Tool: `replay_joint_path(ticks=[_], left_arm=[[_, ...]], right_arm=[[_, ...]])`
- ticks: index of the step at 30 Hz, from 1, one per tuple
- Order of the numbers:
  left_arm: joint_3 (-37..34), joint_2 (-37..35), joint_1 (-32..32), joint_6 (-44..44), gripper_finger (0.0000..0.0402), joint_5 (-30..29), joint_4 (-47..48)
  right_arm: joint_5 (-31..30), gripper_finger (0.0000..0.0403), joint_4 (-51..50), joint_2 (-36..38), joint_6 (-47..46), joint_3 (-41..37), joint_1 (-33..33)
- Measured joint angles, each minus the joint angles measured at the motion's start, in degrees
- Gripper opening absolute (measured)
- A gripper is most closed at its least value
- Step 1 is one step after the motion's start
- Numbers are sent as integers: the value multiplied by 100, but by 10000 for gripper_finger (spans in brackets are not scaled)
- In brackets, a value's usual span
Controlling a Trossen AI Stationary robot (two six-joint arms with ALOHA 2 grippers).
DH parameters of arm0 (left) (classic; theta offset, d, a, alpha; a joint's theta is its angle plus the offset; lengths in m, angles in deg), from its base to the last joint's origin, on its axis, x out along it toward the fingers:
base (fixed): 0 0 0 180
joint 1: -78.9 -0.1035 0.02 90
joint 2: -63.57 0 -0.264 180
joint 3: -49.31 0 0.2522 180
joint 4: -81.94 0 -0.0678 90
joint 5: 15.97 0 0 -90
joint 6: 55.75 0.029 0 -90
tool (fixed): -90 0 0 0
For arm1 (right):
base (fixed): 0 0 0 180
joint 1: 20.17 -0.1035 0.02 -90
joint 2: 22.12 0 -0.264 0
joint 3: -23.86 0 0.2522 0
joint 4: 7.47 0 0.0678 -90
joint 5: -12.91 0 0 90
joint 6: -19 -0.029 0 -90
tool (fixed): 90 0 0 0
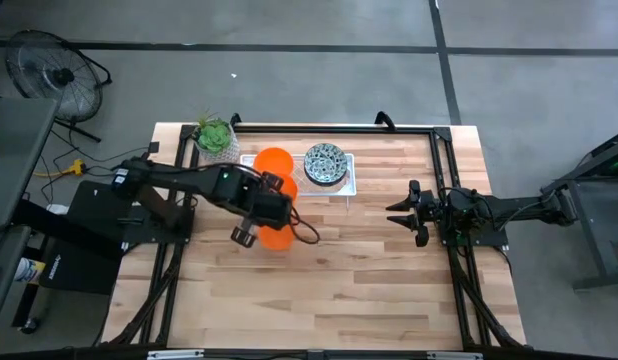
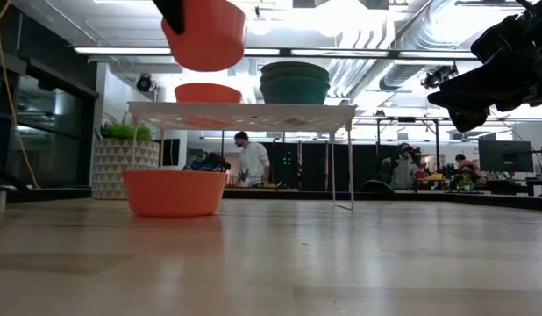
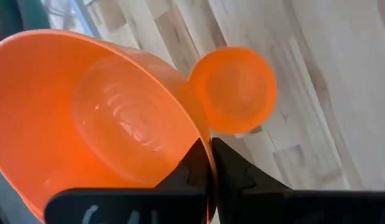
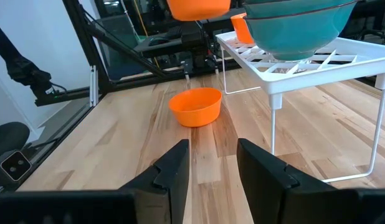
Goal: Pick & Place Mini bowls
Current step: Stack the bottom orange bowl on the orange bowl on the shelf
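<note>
The left pincer is clamped on the rim of an orange bowl and holds it in the air above the table, in front of the wire rack. A second orange bowl sits upright on the table just below and beside it, and a third orange bowl rests on the rack next to a stack of patterned bowls. The step in hand looks like the carry: the bowl is lifted and not yet set down. The next move probably calls for lowering it level, into the orange bowl on the rack, and releasing only once it is supported, since the grip is on a thin edge and the bowl hangs tilted.

The right pincer waits at the table's right side with its fingers apart and empty.

The orange bowls look like smooth, glossy plastic, round with sloping walls. The rack is a white lattice on thin legs. The table is pale wood planking. A plant in a white pot stands left of the rack.
</note>
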Motion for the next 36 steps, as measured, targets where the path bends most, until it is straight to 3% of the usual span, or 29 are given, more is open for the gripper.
replay_joint_path(ticks=[6, 17, 31, 36], left_arm=[[33, -31, -214, 21, 0, 469, 471], [338, -260, -439, 410, 0, 548, 659], [295, -282, -1005, 2379, 0, 568, 671], [295, -282, -1317, 3047, 0, 332, 668]], right_arm=[[0, 122, 0, 1, -1, 0, 2], [0, 122, 0, 1, -1, 0, 2], [0, 122, 0, 1, -1, 0, 0], [0, 122, 0, 1, -1, 0, 0]])
